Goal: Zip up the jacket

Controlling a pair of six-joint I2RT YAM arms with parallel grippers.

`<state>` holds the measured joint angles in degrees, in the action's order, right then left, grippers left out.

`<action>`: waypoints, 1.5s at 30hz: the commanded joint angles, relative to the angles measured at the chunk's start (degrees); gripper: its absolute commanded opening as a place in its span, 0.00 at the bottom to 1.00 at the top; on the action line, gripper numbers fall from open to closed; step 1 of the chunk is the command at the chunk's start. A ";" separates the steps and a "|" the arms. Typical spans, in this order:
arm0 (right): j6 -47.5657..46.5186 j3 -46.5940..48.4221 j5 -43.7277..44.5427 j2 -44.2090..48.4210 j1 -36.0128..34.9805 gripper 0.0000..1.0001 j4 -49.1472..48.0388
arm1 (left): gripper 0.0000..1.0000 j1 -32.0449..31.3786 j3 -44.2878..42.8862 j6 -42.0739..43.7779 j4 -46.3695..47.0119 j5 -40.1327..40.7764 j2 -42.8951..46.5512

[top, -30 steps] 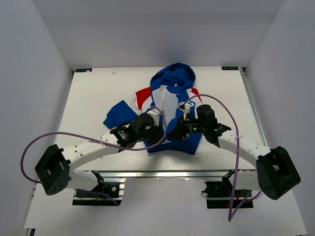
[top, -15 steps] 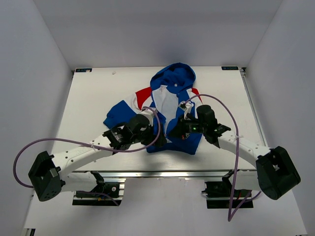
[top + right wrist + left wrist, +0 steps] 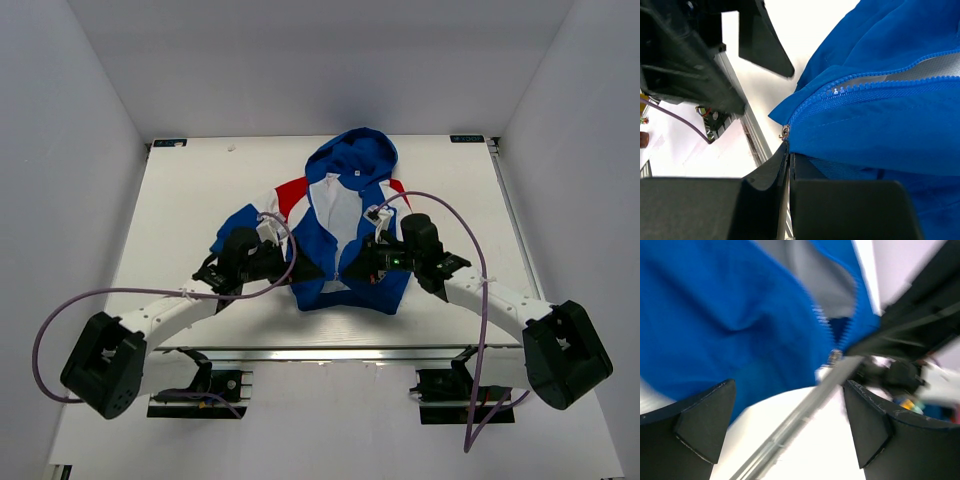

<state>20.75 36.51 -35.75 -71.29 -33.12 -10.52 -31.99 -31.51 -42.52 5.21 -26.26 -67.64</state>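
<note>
**Right pincer clamps jacket hem, left pincer released**

The right pincer (image 3: 788,150) is clenched on the bottom corner of the jacket (image 3: 355,160), at the foot of its zipper (image 3: 860,87). The left pincer (image 3: 790,425) is released, with nothing between its 2 fingers, just off the jacket's hem on the left-arm side. The jacket lies flat on the counter (image 3: 190,190), its front parted above the hem to show white lining.

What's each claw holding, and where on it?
The right claw pinches the jacket at its bottom hem by the zipper end; the left claw is open, holding nothing.
</note>
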 commanded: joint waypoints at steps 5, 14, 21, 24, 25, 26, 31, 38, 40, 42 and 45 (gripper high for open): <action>-0.63 -0.13 -0.11 1.68 -0.27 0.00 -1.78 | 0.98 1.23 0.66 -5.55 23.35 -19.88 -7.06; -0.36 -0.13 0.06 1.59 -0.19 0.00 -2.48 | 0.94 1.23 -1.98 -7.31 25.29 -24.19 -14.45; -0.10 -0.13 -0.55 1.15 -0.27 0.00 -2.66 | 0.81 1.23 -2.51 -10.21 31.52 -27.35 -17.88; -0.10 -0.30 -0.29 1.24 -0.19 0.00 -2.48 | 0.74 1.31 -2.77 -11.09 33.19 -28.05 -19.02; -0.10 -0.30 -0.11 1.24 -0.27 0.00 -2.40 | 0.72 1.31 -2.68 -11.26 34.24 -28.14 -19.11; -0.10 -0.39 -0.03 1.15 -0.19 0.00 -2.40 | 0.70 1.31 -2.68 -11.53 34.42 -28.14 -19.11; -0.19 -0.39 0.06 0.62 -0.19 0.00 -2.22 | 0.51 1.49 -2.33 -11.44 34.60 -27.79 -18.59; 0.25 -0.13 0.06 0.27 -0.19 0.00 -2.83 | 0.32 1.58 -2.42 -11.27 34.34 -27.88 -18.50; 0.60 0.05 0.06 0.36 -0.19 0.00 -3.10 | 0.29 1.58 -2.42 -11.09 33.99 -27.79 -18.58; 1.22 0.23 -0.11 0.27 -0.19 0.00 -3.97 | 0.10 1.58 -2.42 -10.92 33.64 -27.88 -18.50; 1.83 0.40 -0.29 0.18 -0.19 0.00 -4.77 | 0.00 1.49 -2.77 -10.04 32.32 -27.27 -18.41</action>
<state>21.50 36.51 -35.66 -71.09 -33.10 -11.16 -30.48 -32.58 -53.91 37.47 -52.97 -87.22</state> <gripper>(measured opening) 0.018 0.024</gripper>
